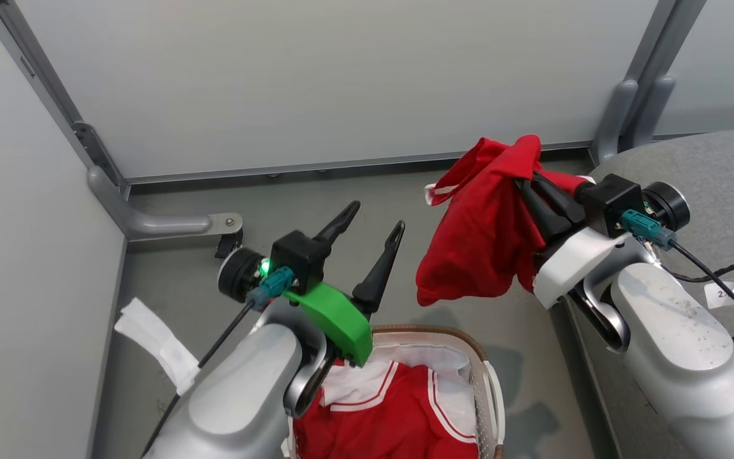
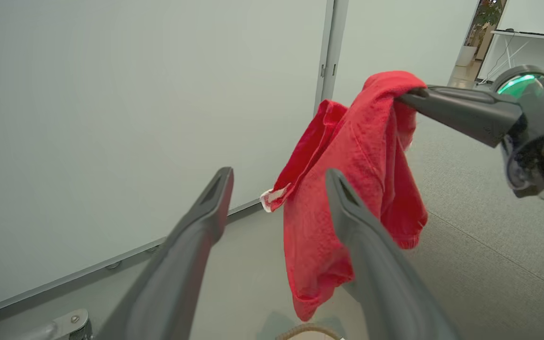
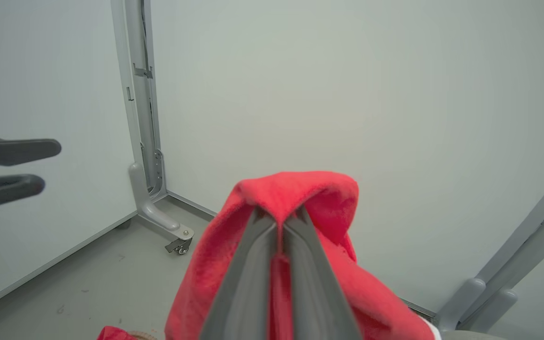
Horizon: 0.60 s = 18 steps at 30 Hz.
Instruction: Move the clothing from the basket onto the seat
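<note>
The right end effector [image 1: 528,186] is clamped on a soft bright red fabric garment with white trim [image 1: 482,242], which hangs limp from the fingertips, its long axis straight down, above the floor near the small oval white perforated basket with a brown woven-look rim [image 1: 462,341]. The large rounded grey upholstered seat [image 1: 717,166] lies to that arm's right, just beside its wrist, so the carry should go rightward. More red clothing [image 1: 392,421] lies in the basket under the left end effector [image 1: 376,217], which is spread wide and empty.
</note>
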### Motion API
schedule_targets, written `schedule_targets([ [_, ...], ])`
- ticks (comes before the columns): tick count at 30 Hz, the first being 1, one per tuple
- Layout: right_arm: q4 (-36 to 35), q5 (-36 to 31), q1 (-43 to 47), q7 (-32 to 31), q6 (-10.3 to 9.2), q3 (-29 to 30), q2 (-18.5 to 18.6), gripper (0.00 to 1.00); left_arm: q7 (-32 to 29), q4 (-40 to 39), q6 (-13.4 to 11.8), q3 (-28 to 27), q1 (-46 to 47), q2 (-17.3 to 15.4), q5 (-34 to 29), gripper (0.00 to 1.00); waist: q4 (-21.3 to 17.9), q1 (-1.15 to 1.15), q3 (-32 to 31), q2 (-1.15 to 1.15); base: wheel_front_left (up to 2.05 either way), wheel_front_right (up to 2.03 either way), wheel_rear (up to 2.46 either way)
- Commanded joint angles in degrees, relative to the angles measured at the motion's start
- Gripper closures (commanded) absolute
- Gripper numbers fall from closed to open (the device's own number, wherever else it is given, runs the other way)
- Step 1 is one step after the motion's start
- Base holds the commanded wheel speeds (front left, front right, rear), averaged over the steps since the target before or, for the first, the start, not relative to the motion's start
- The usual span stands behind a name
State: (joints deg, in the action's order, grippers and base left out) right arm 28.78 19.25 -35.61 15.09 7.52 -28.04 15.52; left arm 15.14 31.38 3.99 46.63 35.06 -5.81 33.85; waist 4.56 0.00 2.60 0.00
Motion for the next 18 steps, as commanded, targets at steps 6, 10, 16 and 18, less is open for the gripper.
schedule_targets([
  [6, -1.3, -1.1, 1.9, 0.1, -0.06, 1.8, -0.4, 1.00, 0.0, -0.3, 1.4, -3.8, -6.6, 1.4, -3.1, 0.00, -1.6, 0.00, 0.2, 0.00, 0.00, 0.00, 0.00],
  [10, -1.6, -1.4, 2.2, 0.1, -0.06, 2.0, -0.9, 1.00, 0.0, -1.2, 1.6, -6.5, -9.7, 2.3, -5.1, 0.00, -2.8, 0.00, 0.4, 0.00, 0.00, 0.00, 0.00],
  [16, -2.2, -1.8, 1.2, 0.1, -0.06, 2.3, -1.0, 1.00, 0.0, -2.6, 2.2, -9.2, -12.5, 2.7, -7.9, 0.00, -5.7, 0.00, 1.0, 0.00, 0.00, 0.00, 0.00],
  [18, -2.5, -1.9, 0.9, 0.1, -0.06, 2.5, -0.9, 1.00, 0.0, -3.1, 2.4, -10.1, -13.1, 2.8, -8.4, 0.00, -7.0, 0.00, 1.2, 0.00, 0.00, 0.00, 0.00],
])
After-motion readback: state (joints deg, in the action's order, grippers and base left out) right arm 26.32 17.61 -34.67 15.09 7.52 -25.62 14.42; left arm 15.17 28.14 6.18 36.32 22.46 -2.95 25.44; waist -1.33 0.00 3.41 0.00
